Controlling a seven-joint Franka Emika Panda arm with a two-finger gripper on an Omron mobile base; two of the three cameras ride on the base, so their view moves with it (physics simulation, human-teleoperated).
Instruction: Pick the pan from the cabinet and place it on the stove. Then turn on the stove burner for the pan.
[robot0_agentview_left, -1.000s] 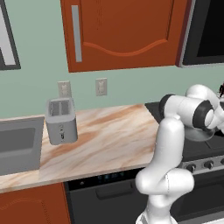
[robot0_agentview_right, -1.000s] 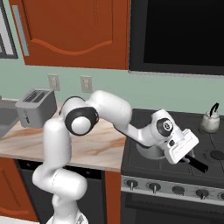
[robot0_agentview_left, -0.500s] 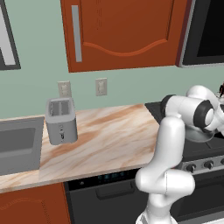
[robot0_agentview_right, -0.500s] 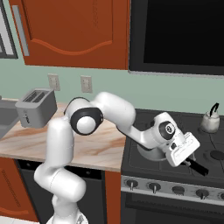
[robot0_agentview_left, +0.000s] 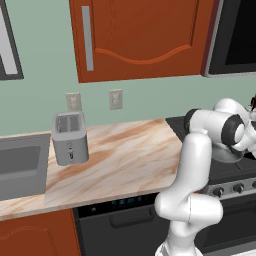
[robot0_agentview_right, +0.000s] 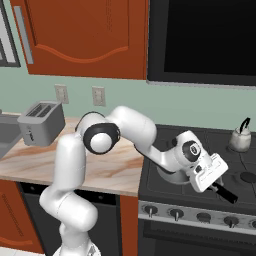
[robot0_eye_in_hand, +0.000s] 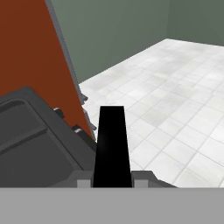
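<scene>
The silver-grey pan (robot0_agentview_right: 170, 175) is low over the front left of the black stove (robot0_agentview_right: 240, 167), partly hidden by my wrist. I cannot tell whether it touches the grate. My gripper (robot0_agentview_right: 216, 183) is shut on the pan's dark handle (robot0_agentview_right: 227, 194), which points toward the stove's front edge. In the hand view the black handle (robot0_eye_in_hand: 111, 144) runs straight out from between my fingertips, where my gripper (robot0_eye_in_hand: 111, 180) holds it. From the left base view, the pan (robot0_agentview_left: 226, 156) peeks out as a grey rim under my forearm. The door of the red-brown wall cabinet (robot0_agentview_right: 85, 35) is closed.
A white kettle (robot0_agentview_right: 240, 139) stands on the back right burner. Knobs (robot0_agentview_right: 175, 212) line the stove front. A toaster (robot0_agentview_left: 70, 137) sits on the marble counter (robot0_agentview_left: 130, 155) beside the sink (robot0_agentview_left: 20, 165). A black microwave (robot0_agentview_right: 200, 40) hangs above the stove.
My hand has drifted slightly to the right over the stove with the pan handle in it, and the elbow has shifted a little. The grip is unchanged.
</scene>
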